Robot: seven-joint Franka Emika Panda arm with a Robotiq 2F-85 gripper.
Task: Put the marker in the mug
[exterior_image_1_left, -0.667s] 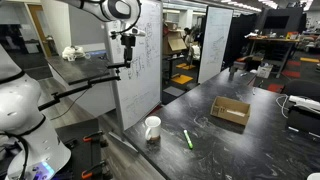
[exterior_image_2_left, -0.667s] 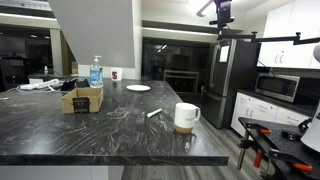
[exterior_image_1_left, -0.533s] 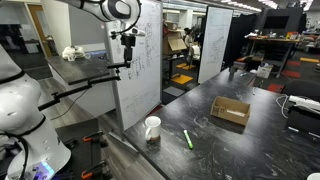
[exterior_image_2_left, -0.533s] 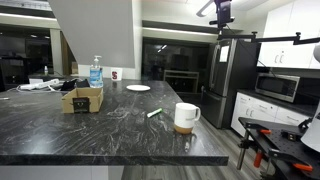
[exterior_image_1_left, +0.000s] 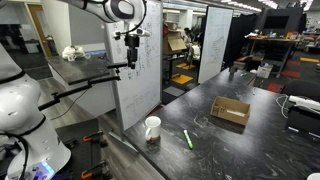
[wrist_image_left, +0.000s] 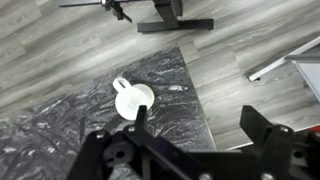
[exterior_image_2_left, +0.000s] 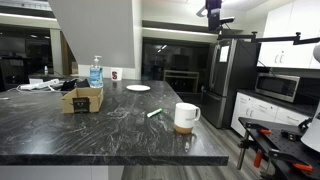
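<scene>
Step in hand, as I am judging it: reaching for the marker (exterior_image_1_left: 187,139), nothing grasped yet. The pincer (exterior_image_1_left: 130,62) is hanging high in the upper middle of the frame, well above the desk (exterior_image_1_left: 255,135). In the wrist view its fingers (wrist_image_left: 262,135) are standing wide apart and holding nothing. The marker is lying flat on the desk in the lower centre, near the mug (exterior_image_1_left: 152,128) but apart from it, so it is sitting well below the pincer and off to the right. In the wrist view the mug (wrist_image_left: 133,98) is showing upright, but I am not making out the marker. To do this well, I am advising centring over the marker's middle, turning the jaws across its thin shaft, descending almost to the desk and keeping clear of the mug.
</scene>
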